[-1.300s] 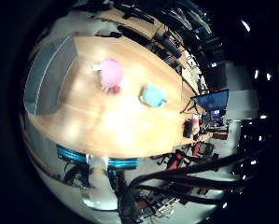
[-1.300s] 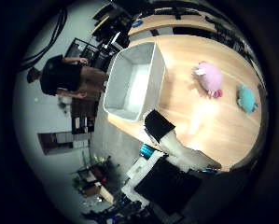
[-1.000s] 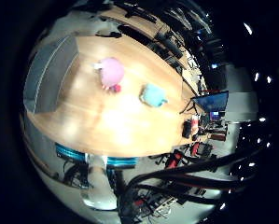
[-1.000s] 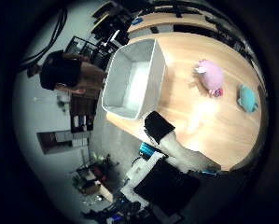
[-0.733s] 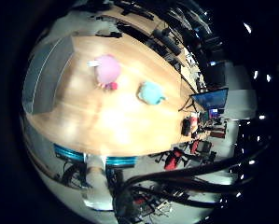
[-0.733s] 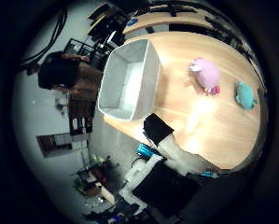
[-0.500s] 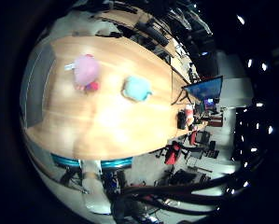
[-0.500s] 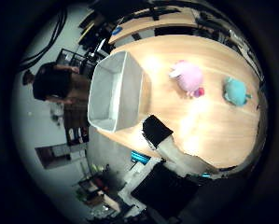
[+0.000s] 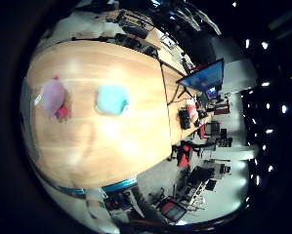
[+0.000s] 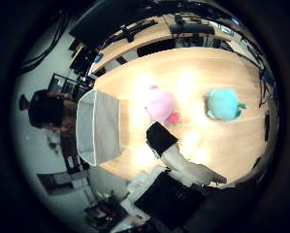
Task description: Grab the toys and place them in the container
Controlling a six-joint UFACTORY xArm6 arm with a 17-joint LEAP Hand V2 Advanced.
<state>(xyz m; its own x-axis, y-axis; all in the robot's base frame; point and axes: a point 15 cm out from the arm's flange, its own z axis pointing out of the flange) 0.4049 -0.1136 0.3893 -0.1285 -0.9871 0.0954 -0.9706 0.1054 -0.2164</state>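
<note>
Hand (image 10: 176,160) empty above pink toy (image 10: 159,105).

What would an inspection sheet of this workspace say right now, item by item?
Surface: wooden table, light-coloured, glare patches on it.
Job's things: pink plush toy and teal plush toy lie apart on the table; grey container sits near the table's edge beside the pink toy, nothing seen inside it.
Clutter: nothing seen on the table besides these.
Hand: hand is above the table, one black-tipped finger reaching toward the pink toy; it holds nothing, and whether it is open or shut cannot be told.
Cables: nothing seen on the table.
Surroundings: more desks, a lit monitor, and office chairs on the floor.
</note>
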